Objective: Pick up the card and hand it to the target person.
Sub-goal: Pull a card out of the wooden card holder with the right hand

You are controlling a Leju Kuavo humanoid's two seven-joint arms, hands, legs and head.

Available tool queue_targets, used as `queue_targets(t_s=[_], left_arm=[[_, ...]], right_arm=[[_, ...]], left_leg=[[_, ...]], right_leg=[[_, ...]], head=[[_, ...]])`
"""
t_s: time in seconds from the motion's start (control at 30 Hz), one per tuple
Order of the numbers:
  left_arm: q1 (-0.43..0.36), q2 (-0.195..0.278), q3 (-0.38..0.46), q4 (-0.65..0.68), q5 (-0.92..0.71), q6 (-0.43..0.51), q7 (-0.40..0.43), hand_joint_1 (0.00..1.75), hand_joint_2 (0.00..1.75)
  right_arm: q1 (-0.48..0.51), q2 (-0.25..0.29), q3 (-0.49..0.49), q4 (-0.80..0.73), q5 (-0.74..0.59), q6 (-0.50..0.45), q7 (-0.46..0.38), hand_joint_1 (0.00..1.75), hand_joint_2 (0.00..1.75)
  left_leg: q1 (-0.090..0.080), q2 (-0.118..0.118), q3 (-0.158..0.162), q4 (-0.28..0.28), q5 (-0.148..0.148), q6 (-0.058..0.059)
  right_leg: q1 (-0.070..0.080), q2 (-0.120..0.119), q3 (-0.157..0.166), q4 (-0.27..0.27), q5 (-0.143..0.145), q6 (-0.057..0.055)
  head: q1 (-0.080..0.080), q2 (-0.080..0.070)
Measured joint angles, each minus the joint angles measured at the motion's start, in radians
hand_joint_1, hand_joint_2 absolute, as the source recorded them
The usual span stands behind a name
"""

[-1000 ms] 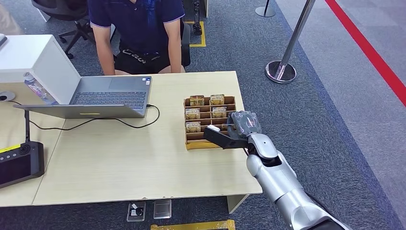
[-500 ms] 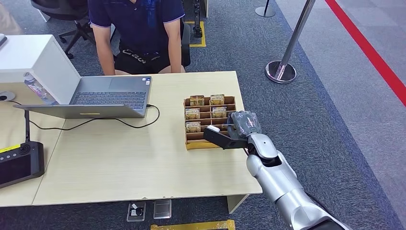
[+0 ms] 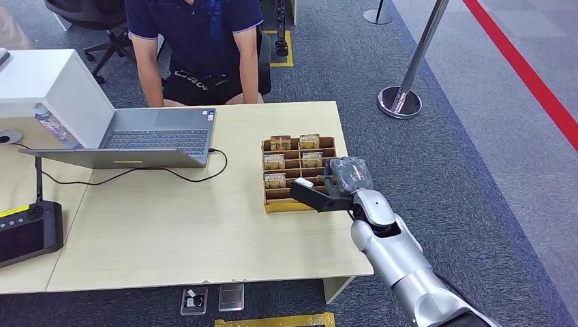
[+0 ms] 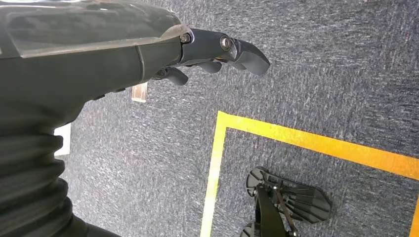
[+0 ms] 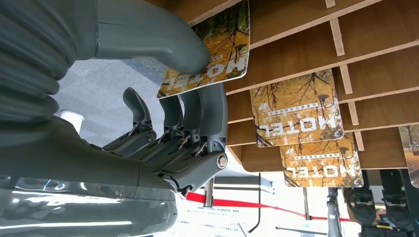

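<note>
A wooden card rack (image 3: 286,206) stands on the table's right part with several yellow "HOTEL" cards (image 3: 275,161) in its slots. My right hand (image 3: 339,182) is at the rack's near right corner. In the right wrist view its thumb (image 5: 148,39) presses on one hotel card (image 5: 217,54) with the fingers (image 5: 197,113) behind it, so the card is pinched at the rack's edge. Two more cards (image 5: 296,108) sit in neighbouring slots. A person (image 3: 198,41) in a dark shirt sits across the table. My left hand (image 4: 148,54) hangs over the carpet, holding nothing, fingers loosely apart.
An open laptop (image 3: 146,139) with a black cable lies at the table's back left, beside a white box (image 3: 41,82). A black controller (image 3: 27,231) lies at the left edge. A stanchion base (image 3: 400,101) stands on the carpet to the right. Bare tabletop (image 3: 184,225) lies between the laptop and the rack.
</note>
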Motion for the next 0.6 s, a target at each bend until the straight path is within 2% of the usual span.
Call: queue_targets(t_s=[0.6], left_arm=[[-0.002,0.0,0.0,0.0,0.0,-0.003,0.005,0.0,1.75]], right_arm=[[0.005,-0.003,0.0,-0.034,0.004,-0.002,0.001,1.31,1.75]], left_leg=[[0.0,0.0,0.0,0.0,0.0,0.0]], right_leg=[[0.0,0.0,0.0,0.0,0.0,0.0]], head=[[0.0,0.0]])
